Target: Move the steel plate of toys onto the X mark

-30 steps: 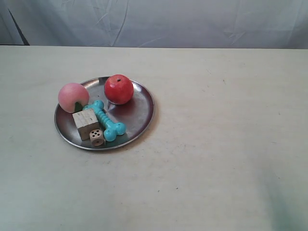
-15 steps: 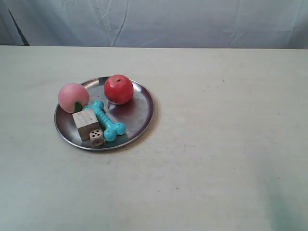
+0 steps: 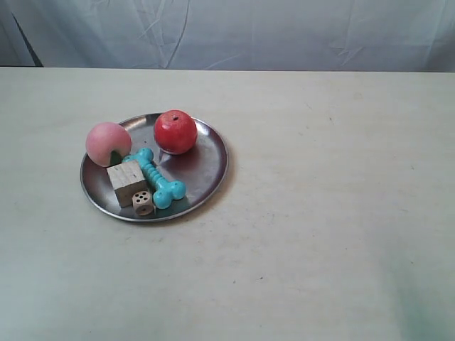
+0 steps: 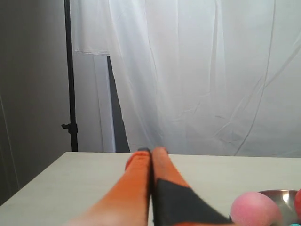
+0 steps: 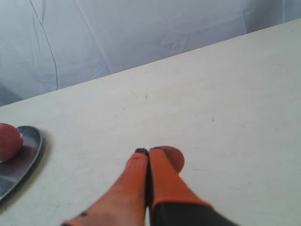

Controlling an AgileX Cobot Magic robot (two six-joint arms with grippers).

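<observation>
The steel plate (image 3: 206, 177) lies on the table at the exterior view's left. On it are a red apple (image 3: 175, 131), a pink peach (image 3: 106, 142), a turquoise dog-bone (image 3: 158, 178), a pale wooden cube (image 3: 126, 182) and a small die (image 3: 143, 203). Neither arm shows in the exterior view. My left gripper (image 4: 151, 151) is shut and empty, held above the table beside the peach (image 4: 255, 209) and the plate's rim (image 4: 282, 197). The right gripper (image 5: 148, 151) is also shut and empty, over bare table, apart from the plate (image 5: 21, 160) and apple (image 5: 9, 141). No X mark is visible.
The pale table (image 3: 320, 213) stretches to the exterior view's right of the plate. A white curtain (image 3: 249, 32) hangs behind the far edge. A dark stand (image 4: 70, 75) rises beyond the table corner in the left wrist view.
</observation>
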